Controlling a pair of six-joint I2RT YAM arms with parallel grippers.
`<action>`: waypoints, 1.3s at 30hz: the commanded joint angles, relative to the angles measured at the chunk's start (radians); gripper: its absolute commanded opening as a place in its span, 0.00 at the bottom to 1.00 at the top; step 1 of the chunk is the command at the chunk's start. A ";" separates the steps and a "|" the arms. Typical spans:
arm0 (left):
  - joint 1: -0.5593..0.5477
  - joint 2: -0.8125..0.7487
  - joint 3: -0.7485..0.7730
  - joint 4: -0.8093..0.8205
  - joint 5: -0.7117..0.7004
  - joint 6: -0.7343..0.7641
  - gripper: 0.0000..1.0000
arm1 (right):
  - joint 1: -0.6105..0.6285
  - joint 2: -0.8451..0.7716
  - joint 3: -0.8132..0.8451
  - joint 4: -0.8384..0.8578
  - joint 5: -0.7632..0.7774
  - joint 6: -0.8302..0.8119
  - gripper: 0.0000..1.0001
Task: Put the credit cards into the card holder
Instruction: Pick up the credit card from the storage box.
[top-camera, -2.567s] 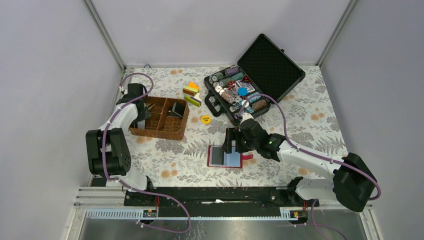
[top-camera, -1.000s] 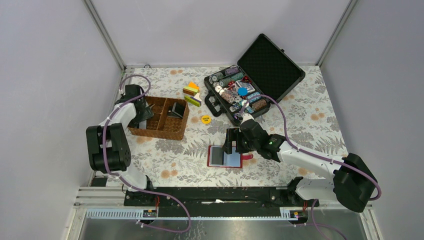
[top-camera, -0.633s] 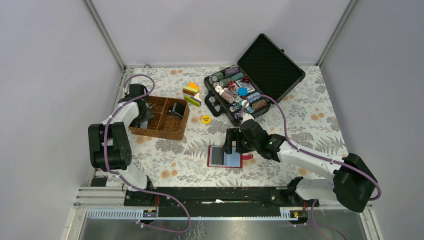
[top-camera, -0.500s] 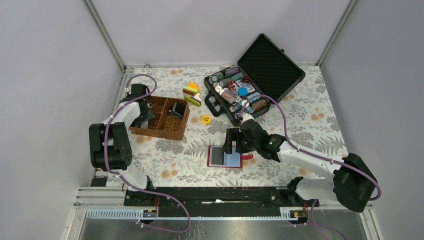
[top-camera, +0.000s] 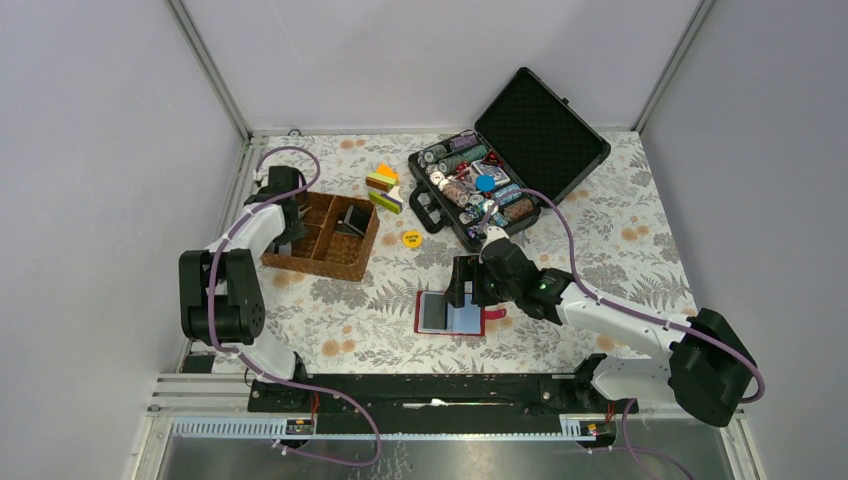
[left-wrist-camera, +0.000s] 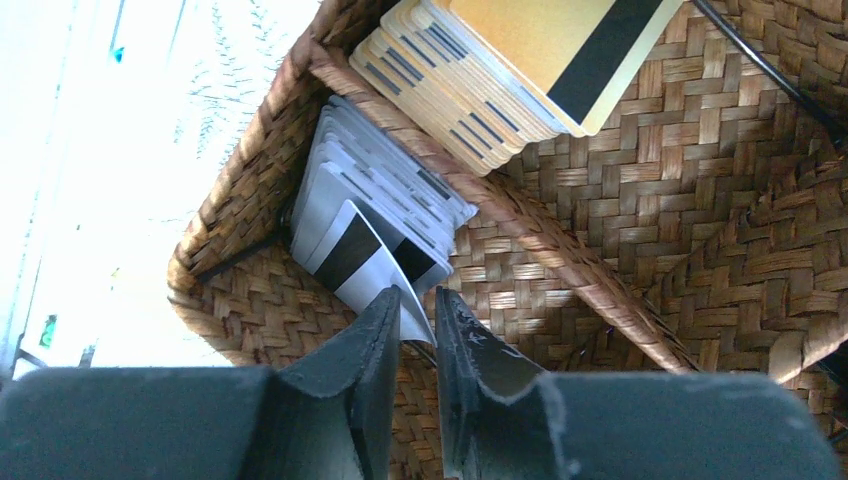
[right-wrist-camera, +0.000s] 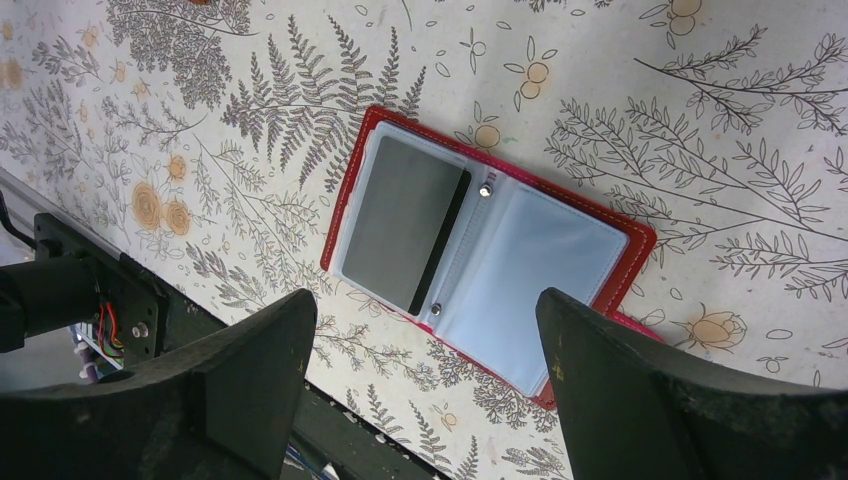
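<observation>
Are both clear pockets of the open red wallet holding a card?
No, one pocket of the red wallet holds a grey card with a dark stripe, while the other pocket is empty.

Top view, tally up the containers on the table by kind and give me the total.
Wicker basket: 1
Black hard case: 1
Red card holder: 1
Total: 3

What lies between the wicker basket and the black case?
In the top view: some coloured blocks and a small yellow disc, between basket and case.
</observation>
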 joint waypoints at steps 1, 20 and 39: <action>-0.007 -0.054 0.013 0.005 -0.049 0.020 0.19 | -0.007 -0.031 0.007 0.021 -0.006 0.006 0.88; -0.007 -0.153 0.060 -0.085 -0.179 0.035 0.09 | -0.007 -0.034 0.006 0.020 -0.010 0.007 0.88; -0.011 -0.498 0.126 -0.216 0.142 0.093 0.00 | -0.008 -0.111 0.102 -0.032 -0.021 -0.045 0.88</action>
